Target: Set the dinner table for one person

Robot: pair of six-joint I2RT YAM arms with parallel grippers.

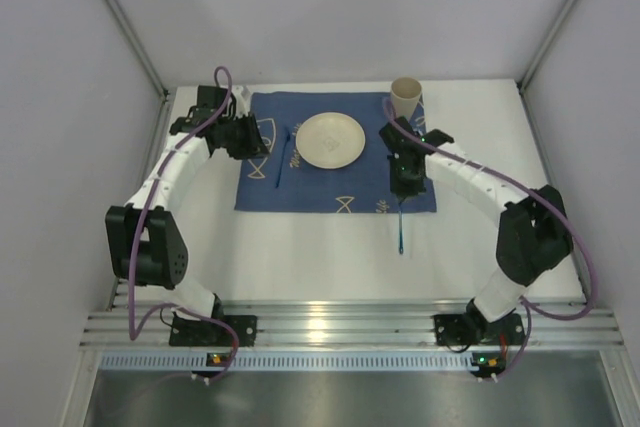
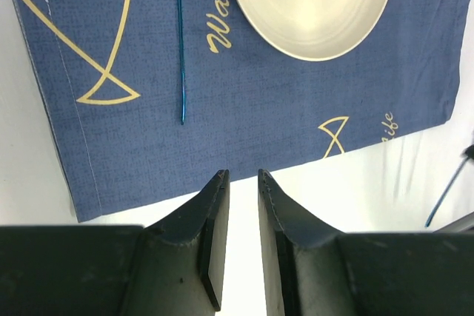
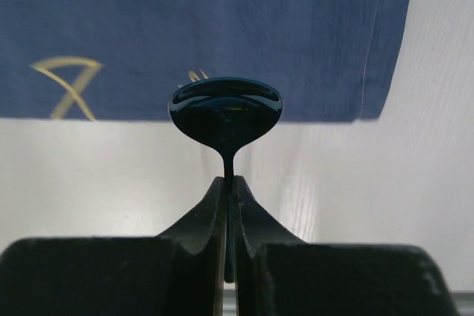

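Note:
The white dinner table [image 1: 300,257] carries a dark blue cloth [image 1: 300,192] with a cream plate [image 1: 330,140] on it and a beige cup [image 1: 406,97] at its far right corner. A thin blue utensil [image 1: 283,162] lies on the cloth left of the plate, and it also shows in the left wrist view [image 2: 180,42]. My right gripper [image 1: 402,192] is shut on a dark blue spoon [image 3: 226,112], whose bowl sticks out past the fingertips [image 3: 216,186]. The spoon [image 1: 401,232] reaches over the bare table by the cloth's near right corner. My left gripper [image 2: 242,175] is slightly open and empty at the cloth's left side.
The slotted aluminium rail [image 1: 340,327] runs along the near edge by the arm bases. Grey walls close in the left, right and far sides. The left arm's elbow [image 1: 150,247] stands over the near left of the table, the right arm's elbow [image 1: 530,232] over the near right.

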